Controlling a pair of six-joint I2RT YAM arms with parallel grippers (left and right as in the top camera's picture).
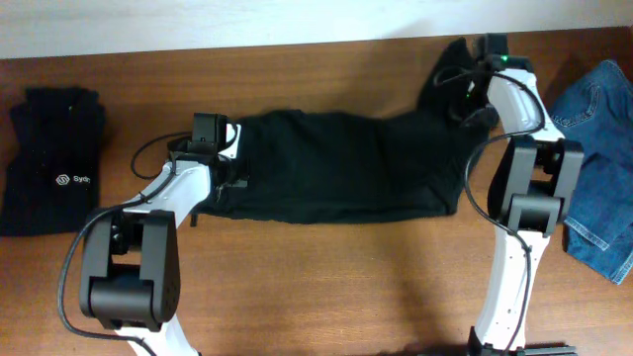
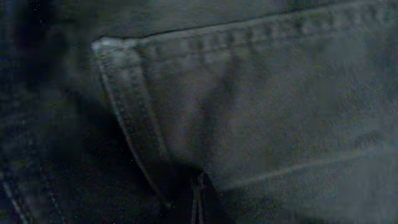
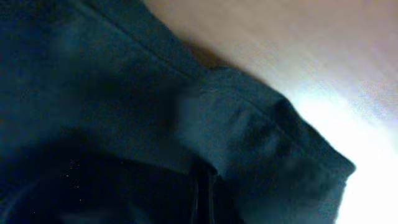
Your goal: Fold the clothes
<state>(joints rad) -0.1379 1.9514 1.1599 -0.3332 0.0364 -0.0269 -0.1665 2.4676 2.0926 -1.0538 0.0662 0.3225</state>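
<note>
The black trousers [image 1: 336, 163] lie stretched across the tabletop [image 1: 326, 287]. The left end effector [image 1: 223, 148] is clenched on their left end, by a stitched seam. The right end effector [image 1: 475, 74] is clenched on bunched fabric at their right end. Blue jeans [image 1: 603, 168] lie just right of them.

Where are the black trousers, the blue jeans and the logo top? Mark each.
black trousers [image 1: 336, 163]: overhead view, middle of the fabric.
blue jeans [image 1: 605, 163]: overhead view, denim by the right edge.
logo top [image 1: 49, 138]: overhead view, fabric above the logo.
</note>
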